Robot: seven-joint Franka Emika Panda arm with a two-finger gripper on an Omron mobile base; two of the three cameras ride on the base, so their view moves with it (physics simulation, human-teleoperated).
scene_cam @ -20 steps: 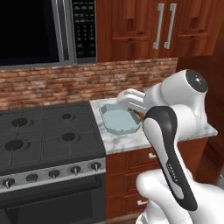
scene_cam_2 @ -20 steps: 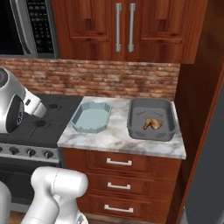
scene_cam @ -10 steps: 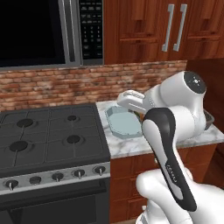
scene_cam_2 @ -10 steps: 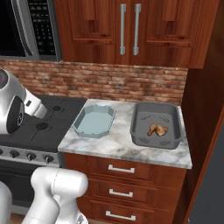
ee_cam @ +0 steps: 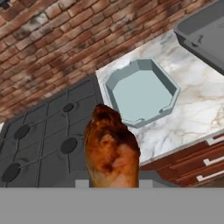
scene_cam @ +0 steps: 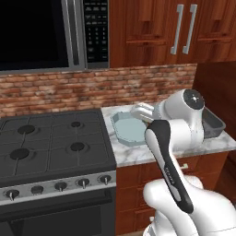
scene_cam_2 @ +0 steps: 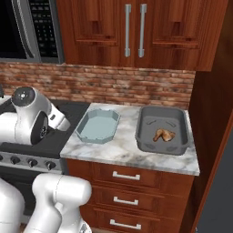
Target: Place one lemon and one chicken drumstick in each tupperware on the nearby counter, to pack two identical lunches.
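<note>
drumstick (ee_cam: 111, 148) | clamped between jaws | above stove (ee_cam: 48, 131) edge

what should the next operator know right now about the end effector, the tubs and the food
End effector: shut on a browned chicken drumstick, held above the black stove top near the counter's edge.
Pale blue-grey tub with cut corners: empty, on the white-grey marbled counter.
Dark grey rectangular tub: holds one drumstick, no lemon.
Done: one drumstick packed.
Left: put the held drumstick in the pale tub, then a lemon in each tub. No lemon in sight.
</note>
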